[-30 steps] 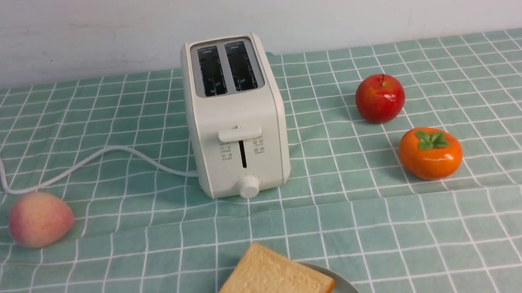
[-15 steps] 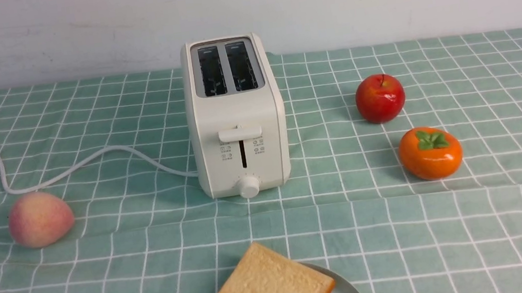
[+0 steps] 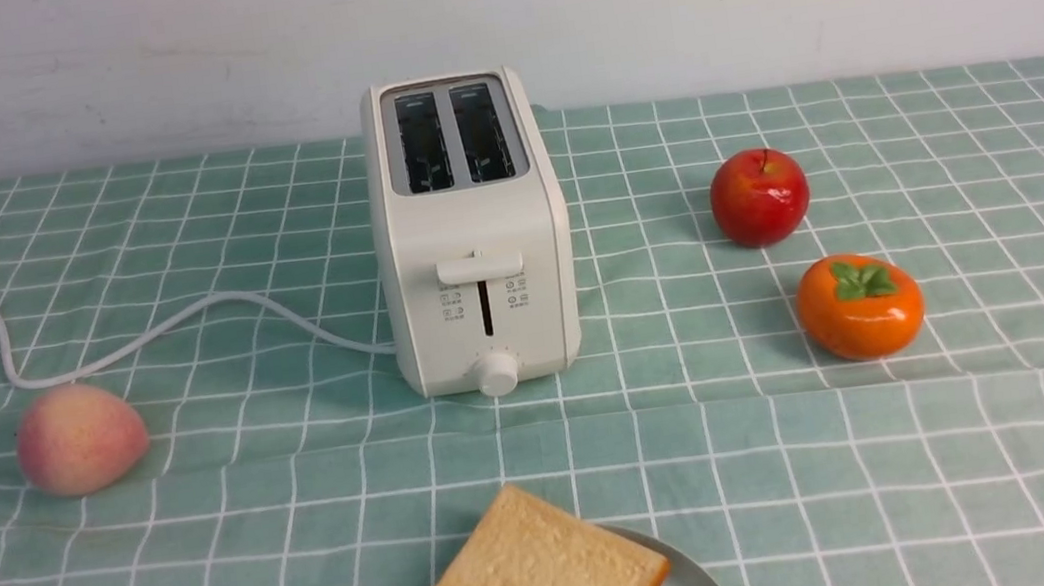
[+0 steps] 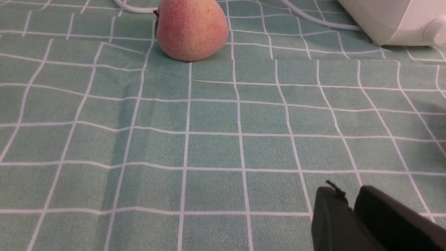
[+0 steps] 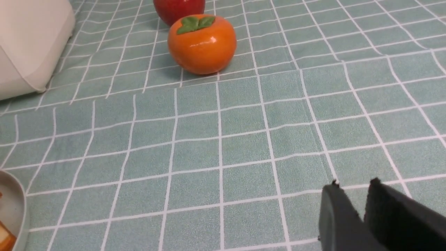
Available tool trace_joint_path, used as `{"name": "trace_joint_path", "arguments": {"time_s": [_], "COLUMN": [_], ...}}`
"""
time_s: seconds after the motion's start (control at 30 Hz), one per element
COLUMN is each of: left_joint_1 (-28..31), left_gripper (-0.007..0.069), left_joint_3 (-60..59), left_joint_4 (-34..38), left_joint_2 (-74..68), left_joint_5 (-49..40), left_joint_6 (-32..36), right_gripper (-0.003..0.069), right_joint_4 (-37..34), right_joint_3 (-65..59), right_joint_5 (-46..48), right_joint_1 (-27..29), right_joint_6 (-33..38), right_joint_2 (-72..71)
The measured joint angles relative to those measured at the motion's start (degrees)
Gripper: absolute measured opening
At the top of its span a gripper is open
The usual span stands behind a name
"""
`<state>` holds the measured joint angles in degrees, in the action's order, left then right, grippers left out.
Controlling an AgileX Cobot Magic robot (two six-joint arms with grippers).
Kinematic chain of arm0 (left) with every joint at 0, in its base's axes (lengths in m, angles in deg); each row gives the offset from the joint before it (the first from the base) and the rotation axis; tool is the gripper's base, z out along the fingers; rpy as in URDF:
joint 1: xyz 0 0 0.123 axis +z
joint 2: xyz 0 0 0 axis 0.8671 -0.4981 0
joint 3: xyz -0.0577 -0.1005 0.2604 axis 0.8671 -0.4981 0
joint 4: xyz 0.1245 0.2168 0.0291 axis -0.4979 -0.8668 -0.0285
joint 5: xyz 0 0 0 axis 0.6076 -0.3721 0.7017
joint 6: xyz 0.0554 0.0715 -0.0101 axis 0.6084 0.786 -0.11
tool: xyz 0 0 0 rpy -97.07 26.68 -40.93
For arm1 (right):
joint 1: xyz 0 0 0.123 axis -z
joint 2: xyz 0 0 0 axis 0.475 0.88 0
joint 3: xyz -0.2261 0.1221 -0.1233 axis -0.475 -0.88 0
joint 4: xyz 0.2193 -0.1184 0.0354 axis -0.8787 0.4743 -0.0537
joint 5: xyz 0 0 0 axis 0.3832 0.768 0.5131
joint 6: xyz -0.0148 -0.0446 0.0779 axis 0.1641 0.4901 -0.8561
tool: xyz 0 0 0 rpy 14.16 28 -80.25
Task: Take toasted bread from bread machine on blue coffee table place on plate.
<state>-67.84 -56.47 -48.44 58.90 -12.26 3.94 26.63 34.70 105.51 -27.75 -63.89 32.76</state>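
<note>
Toast on plate, both arms idle w/ nothing held.
Blue coffee table; bread machine ctr, slots empty; plate at 6 o'clock w/ 2 toasted bread slices; left gripper pads nearly touching; right gripper slightly parted.

Neither arm shows in the front view. In its wrist view the left gripper hangs low over the worktop, its dark jaws nearly together and nothing between them. The right gripper hangs likewise, its jaws parted by a narrow gap, empty.
</note>
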Motion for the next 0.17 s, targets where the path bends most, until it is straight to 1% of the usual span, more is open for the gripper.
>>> {"name": "trace_joint_path", "arguments": {"time_s": [0.17], "left_joint_1": [0.0], "left_gripper": [0.0102], "left_joint_3": [0.0], "left_joint_4": [0.0], "left_joint_2": [0.0], "left_joint_5": [0.0], "left_joint_6": [0.0], "right_gripper": [0.0141], "right_joint_4": [0.0], "right_joint_3": [0.0], "right_joint_5": [0.0], "right_joint_1": [0.2], "right_joint_6": [-0.1], "right_joint_2": [0.0]}}
